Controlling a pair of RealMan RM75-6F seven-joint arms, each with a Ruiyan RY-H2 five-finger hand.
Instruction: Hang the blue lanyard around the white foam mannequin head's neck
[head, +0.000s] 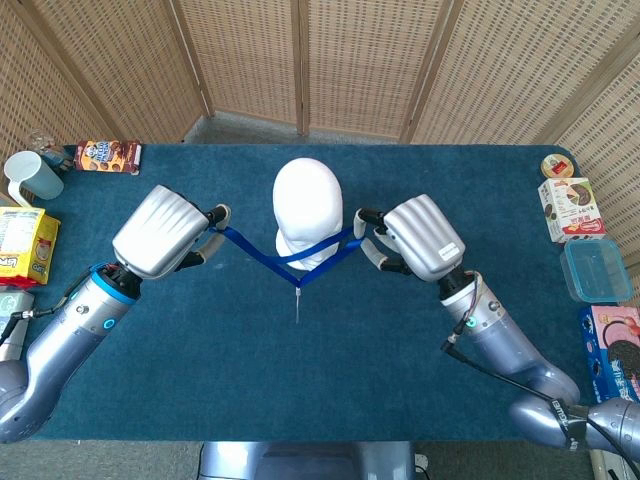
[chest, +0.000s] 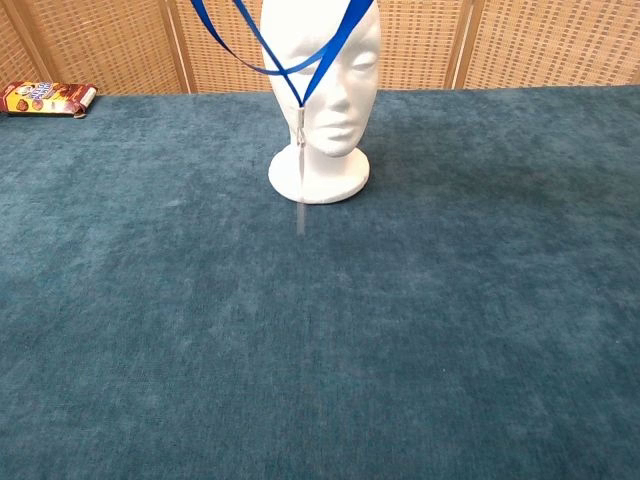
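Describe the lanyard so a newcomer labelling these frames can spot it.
Start at the white foam mannequin head mid-table. The blue lanyard stretches in front of it, held between the left hand and right hand. It is the only ribbon, dipping to a V.

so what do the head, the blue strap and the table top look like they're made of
Mannequin head: matte white, slightly grainy, likely foam. Blue lanyard: flat thin ribbon with a slight sheen, probably woven fabric. Table: covered in dark teal, fuzzy, carpet-like cloth.

Both robot hands outside chest view; badge edge-on, blurred
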